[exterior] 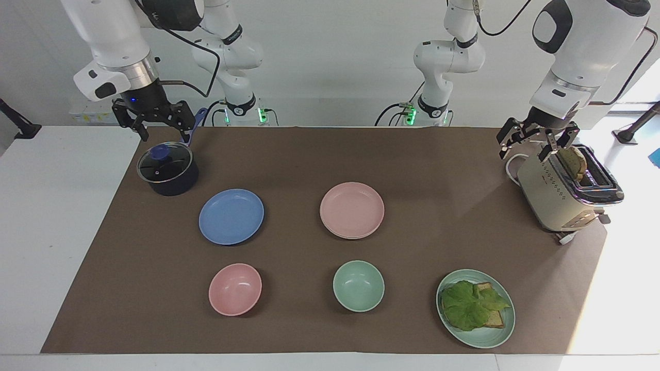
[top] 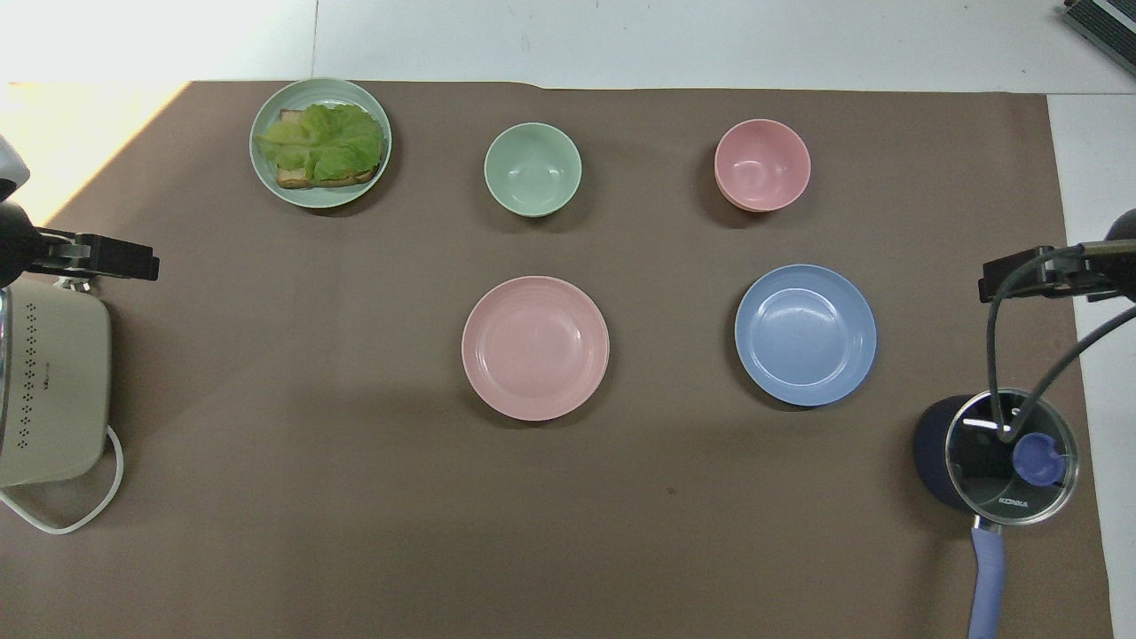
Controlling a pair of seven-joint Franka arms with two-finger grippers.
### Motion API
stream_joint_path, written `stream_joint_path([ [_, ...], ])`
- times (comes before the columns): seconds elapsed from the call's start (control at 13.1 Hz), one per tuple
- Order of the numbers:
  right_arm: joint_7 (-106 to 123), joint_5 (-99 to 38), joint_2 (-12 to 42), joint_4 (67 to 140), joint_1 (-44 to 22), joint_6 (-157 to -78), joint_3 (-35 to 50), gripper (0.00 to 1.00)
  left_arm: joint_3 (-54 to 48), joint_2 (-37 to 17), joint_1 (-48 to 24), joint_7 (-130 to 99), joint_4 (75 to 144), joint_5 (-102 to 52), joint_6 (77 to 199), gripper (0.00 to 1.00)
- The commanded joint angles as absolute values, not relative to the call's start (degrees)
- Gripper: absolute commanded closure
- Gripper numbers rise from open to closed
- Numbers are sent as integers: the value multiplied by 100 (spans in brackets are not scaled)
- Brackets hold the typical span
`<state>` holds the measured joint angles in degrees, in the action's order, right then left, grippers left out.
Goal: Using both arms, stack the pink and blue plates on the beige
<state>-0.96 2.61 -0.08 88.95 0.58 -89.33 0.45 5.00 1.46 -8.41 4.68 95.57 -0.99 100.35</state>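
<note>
The pink plate (exterior: 352, 209) (top: 535, 347) lies in the middle of the brown mat. A thin second rim peeks out under its edge. The beige plate is hidden. The blue plate (exterior: 231, 216) (top: 805, 335) lies flat beside the pink one, toward the right arm's end. My left gripper (exterior: 526, 146) (top: 133, 264) hangs open and empty over the toaster's edge, well away from both plates. My right gripper (exterior: 154, 125) (top: 998, 282) hovers open and empty above the lidded pot.
A cream toaster (exterior: 567, 188) holding bread stands at the left arm's end, and a dark lidded pot (exterior: 168, 169) at the right arm's end. Farther from the robots sit a pink bowl (exterior: 235, 289), a green bowl (exterior: 358, 285) and a green plate (exterior: 497, 335) with lettuce toast.
</note>
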Motion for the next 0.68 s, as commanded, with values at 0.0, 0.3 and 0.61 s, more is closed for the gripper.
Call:
stream_joint_path([
  [0.0, -123, 281, -97, 9000, 70, -9009, 18, 0, 457, 114, -791, 501, 9466, 9, 9914, 0],
  [0.3, -149, 281, -105, 9096, 149, -9202, 18, 0, 457, 114, -791, 501, 9466, 9, 9914, 0],
  [0.61, -150, 272, -79, 9465, 219, -9710, 18, 0, 457, 114, -791, 501, 9466, 9, 9923, 0],
])
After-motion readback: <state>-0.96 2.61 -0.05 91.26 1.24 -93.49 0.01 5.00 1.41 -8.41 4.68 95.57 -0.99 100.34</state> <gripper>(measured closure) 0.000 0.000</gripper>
